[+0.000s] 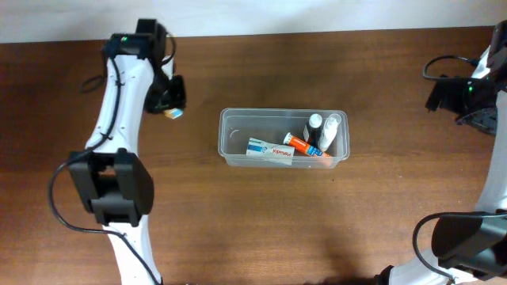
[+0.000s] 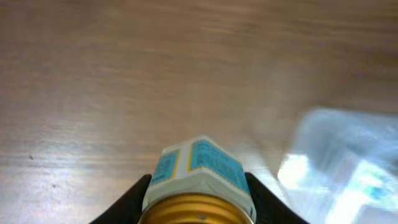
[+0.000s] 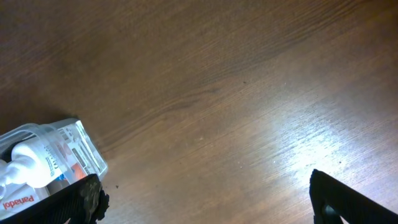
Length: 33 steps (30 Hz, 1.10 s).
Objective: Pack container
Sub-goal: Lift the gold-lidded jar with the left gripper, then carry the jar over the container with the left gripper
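The container (image 1: 238, 127), a clear plastic tub, stands mid-table. It holds a white and blue box (image 1: 269, 151), an orange tube (image 1: 305, 146), a white bottle and a dark bottle with a white cap (image 1: 329, 131). My left gripper (image 1: 170, 103) is up and to the left of the tub, shut on a small bottle with a gold cap and a blue and white label (image 2: 199, 180). The tub shows blurred in the left wrist view (image 2: 342, 162). My right gripper (image 3: 205, 199) is open and empty over bare wood at the far right. The tub's corner shows in the right wrist view (image 3: 68, 140).
The wooden table (image 1: 317, 229) runs across the whole overhead view. Both arm bases stand at the front, left (image 1: 111, 190) and right (image 1: 459, 237). A black cable (image 1: 440, 63) loops near the right arm.
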{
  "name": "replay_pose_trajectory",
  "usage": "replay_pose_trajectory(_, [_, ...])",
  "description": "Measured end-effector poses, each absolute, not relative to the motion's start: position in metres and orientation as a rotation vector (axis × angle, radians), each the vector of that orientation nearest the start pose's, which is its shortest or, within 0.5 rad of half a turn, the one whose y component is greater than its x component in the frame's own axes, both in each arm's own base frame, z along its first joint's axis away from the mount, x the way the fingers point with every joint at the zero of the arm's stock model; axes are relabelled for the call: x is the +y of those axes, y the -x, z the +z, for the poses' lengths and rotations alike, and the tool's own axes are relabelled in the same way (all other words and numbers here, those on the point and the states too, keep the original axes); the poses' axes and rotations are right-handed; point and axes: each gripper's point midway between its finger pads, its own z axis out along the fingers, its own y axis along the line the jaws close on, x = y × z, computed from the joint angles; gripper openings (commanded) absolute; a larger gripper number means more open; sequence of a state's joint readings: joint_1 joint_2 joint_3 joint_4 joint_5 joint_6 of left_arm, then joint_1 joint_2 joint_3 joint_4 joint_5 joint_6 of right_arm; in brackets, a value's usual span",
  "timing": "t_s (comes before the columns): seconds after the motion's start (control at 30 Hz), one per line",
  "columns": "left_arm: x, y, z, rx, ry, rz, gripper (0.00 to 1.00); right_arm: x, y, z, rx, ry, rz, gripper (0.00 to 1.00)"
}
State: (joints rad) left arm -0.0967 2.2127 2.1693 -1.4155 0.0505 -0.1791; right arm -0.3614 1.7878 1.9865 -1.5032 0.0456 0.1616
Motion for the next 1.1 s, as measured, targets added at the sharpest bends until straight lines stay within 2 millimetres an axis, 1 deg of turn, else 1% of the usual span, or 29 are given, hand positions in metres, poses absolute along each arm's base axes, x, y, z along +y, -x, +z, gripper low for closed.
replay_pose_trajectory(0.17, [-0.105, -0.446, 0.167, 2.980, -0.071, -0.153, 0.41, -0.138, -0.343, 0.241, 2.780, -0.752, -0.104, 0.99])
replay_pose_trajectory(0.23, [-0.129, -0.441, 0.181, 2.955, -0.152, -0.173, 0.41, -0.138, -0.343, 0.241, 2.779, -0.753, -0.104, 0.98])
replay_pose_trajectory(0.27, [-0.144, -0.438, 0.187, 2.937, -0.202, -0.186, 0.41, -0.138, -0.343, 0.241, 2.779, -0.752, -0.104, 0.98])
replay_pose_trajectory(0.33, [-0.164, -0.434, 0.191, 2.919, -0.269, -0.199, 0.41, -0.138, -0.343, 0.241, 2.780, -0.753, -0.104, 0.98])
replay_pose_trajectory(0.43, [-0.192, -0.421, 0.191, 2.917, -0.365, -0.209, 0.41, -0.138, -0.343, 0.241, 2.780, -0.753, -0.104, 0.98])
replay_pose_trajectory(0.57, [-0.218, -0.411, 0.189, 2.903, -0.453, -0.220, 0.41, -0.138, -0.343, 0.241, 2.779, -0.753, -0.103, 0.98])
replay_pose_trajectory(0.67, [-0.234, -0.406, 0.184, 2.895, -0.501, -0.227, 0.41, -0.138, -0.343, 0.241, 2.780, -0.752, -0.104, 0.98])
replay_pose_trajectory(0.77, [-0.245, -0.401, 0.173, 2.916, -0.540, -0.220, 0.41, -0.138, -0.343, 0.241, 2.780, -0.753, -0.104, 0.98])
replay_pose_trajectory(0.97, [-0.260, -0.395, 0.132, 2.998, -0.600, -0.185, 0.41, -0.138, -0.343, 0.241, 2.779, -0.752, -0.103, 0.98])
replay_pose_trajectory(1.0, [-0.263, -0.392, 0.122, 3.021, -0.615, -0.175, 0.41, -0.138, -0.343, 0.241, 2.780, -0.753, -0.104, 0.99])
replay_pose_trajectory(1.1, [-0.267, -0.389, 0.105, 3.055, -0.635, -0.158, 0.41, -0.138, -0.343, 0.241, 2.779, -0.752, -0.103, 0.98])
